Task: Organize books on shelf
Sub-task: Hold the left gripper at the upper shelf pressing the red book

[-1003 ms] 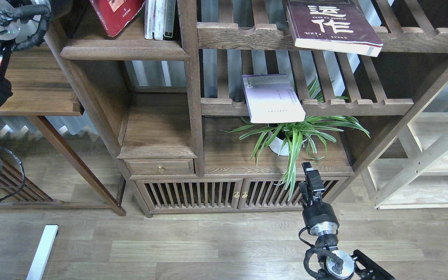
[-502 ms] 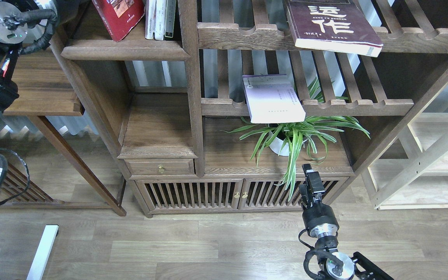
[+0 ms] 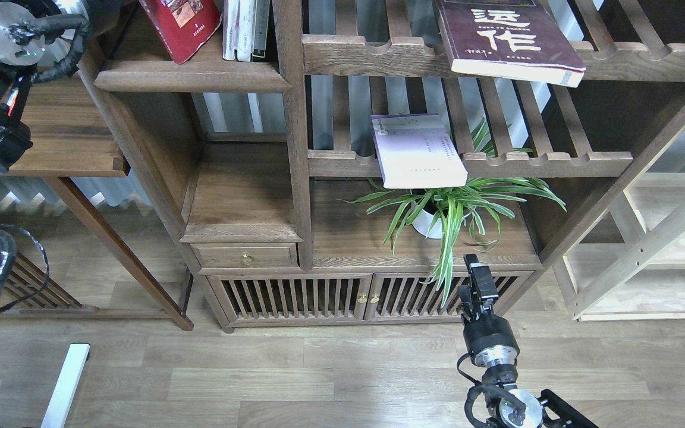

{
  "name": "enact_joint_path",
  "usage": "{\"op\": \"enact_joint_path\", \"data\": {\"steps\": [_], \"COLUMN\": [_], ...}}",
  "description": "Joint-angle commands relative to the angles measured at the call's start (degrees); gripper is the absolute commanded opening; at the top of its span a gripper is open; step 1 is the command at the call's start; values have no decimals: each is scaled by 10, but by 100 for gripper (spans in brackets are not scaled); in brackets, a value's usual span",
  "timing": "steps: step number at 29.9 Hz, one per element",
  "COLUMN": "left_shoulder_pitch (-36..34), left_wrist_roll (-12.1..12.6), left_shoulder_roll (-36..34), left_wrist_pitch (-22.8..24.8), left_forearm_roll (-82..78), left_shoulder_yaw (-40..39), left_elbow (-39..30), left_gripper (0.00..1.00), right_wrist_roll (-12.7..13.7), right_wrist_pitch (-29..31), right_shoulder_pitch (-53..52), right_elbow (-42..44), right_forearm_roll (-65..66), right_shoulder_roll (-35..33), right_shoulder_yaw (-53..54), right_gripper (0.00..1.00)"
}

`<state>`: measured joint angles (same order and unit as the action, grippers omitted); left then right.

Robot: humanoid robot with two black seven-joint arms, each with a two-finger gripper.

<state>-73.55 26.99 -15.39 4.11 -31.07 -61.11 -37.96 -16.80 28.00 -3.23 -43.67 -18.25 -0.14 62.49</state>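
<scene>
Tilted red book (image 3: 181, 27) at the dark shelf (image 3: 191, 77), up left. Left end effector partly out of sight, grip unknown. Right end effector (image 3: 478, 279) low, far right, fingers too dark to tell.

The shelf (image 3: 191, 76) is dark-brown wood, matt with open grain (moulded front edge smooth). The red book (image 3: 182, 27) and maroon book (image 3: 506, 38) have paper covers, faintly glossy.
</scene>
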Motion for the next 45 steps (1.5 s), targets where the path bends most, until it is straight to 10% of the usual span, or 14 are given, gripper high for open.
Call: {"op": "enact_joint_path", "data": {"steps": [1,45], "left_shoulder_pitch": [-9,-20], "left_wrist_roll": [-3,-100], "left_shoulder_roll": [2,11], "left_wrist_pitch": [0,42], "left_forearm_roll": [0,0], "left_shoulder_yaw": [-2,100], "left_elbow": [1,38], "left_gripper": [6,6], "right_wrist_roll": [0,-1], "right_wrist_pitch": [0,0], "right_shoulder_pitch": [2,30], "right_elbow": [-2,-23], "right_forearm_roll": [0,-24], "right_shoulder_roll": [0,-9], "right_shoulder_yaw": [0,2], "right_gripper": [100,100]}}
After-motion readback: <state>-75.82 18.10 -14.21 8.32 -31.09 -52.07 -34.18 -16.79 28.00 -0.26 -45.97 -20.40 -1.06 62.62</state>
